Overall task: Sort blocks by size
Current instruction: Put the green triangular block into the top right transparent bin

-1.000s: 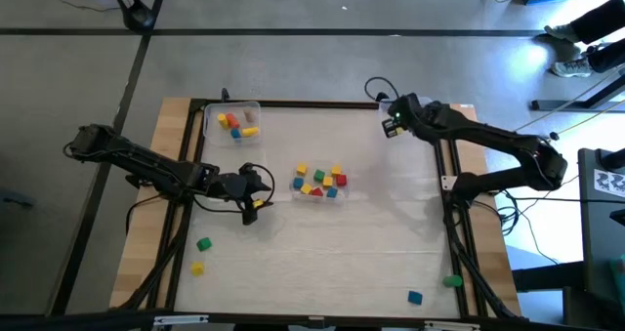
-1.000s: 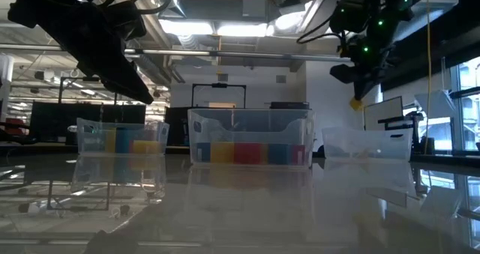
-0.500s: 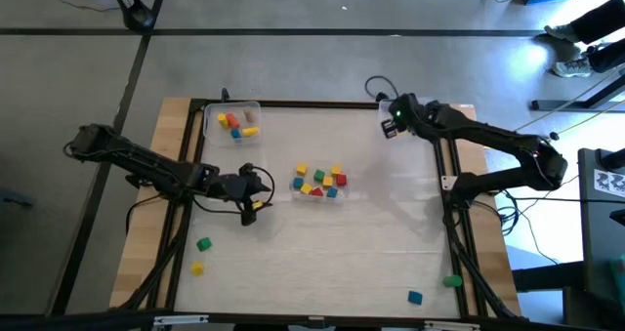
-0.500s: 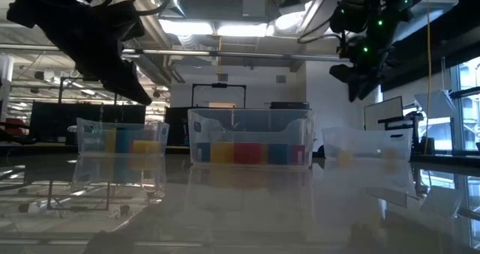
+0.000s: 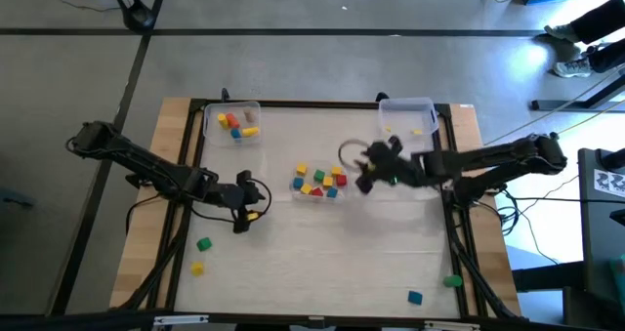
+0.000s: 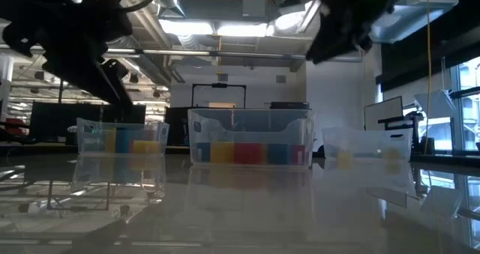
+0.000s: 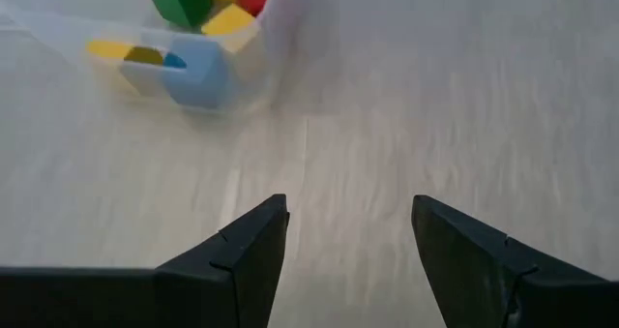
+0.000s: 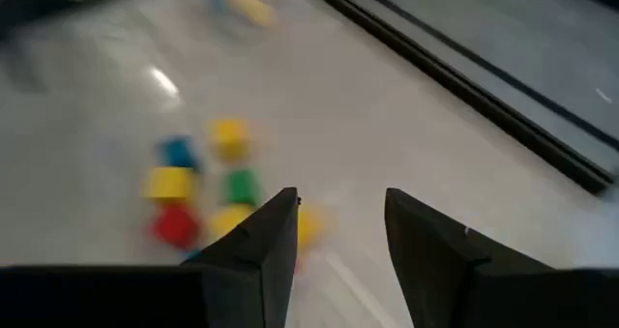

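From above, the right hand [image 5: 363, 172] hovers just beside the clear middle bin [image 5: 317, 183] of small coloured cube blocks [image 5: 318, 181], nearer it than the left hand [image 5: 244, 202].

Right wrist: its dark fingers [image 8: 266, 236] stand parted and empty, red, yellow, green and blue cubes ahead.

Left wrist: hand part open over bare desk [image 7: 435, 105].

Middle bin [image 5: 317, 185] between left gripper [image 5: 242, 221] and right gripper [image 5: 363, 180], two more bins [image 5: 232, 123] [image 5: 408, 114] behind them.
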`<action>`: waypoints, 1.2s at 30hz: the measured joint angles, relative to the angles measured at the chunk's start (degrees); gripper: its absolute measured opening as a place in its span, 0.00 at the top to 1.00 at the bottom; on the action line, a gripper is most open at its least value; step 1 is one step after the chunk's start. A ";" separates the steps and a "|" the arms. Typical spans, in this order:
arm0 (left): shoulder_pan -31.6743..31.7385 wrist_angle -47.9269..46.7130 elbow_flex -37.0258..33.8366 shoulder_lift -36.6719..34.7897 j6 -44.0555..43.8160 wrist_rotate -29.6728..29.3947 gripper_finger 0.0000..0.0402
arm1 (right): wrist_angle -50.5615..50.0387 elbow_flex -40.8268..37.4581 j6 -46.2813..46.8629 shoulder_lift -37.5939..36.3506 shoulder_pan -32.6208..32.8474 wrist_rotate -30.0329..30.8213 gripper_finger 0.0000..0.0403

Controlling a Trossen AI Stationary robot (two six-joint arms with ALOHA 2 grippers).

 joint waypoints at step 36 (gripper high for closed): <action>-34.15 -35.60 11.03 12.67 -65.03 18.48 0.48 | 13.88 0.00 -0.42 16.24 16.80 10.18 0.61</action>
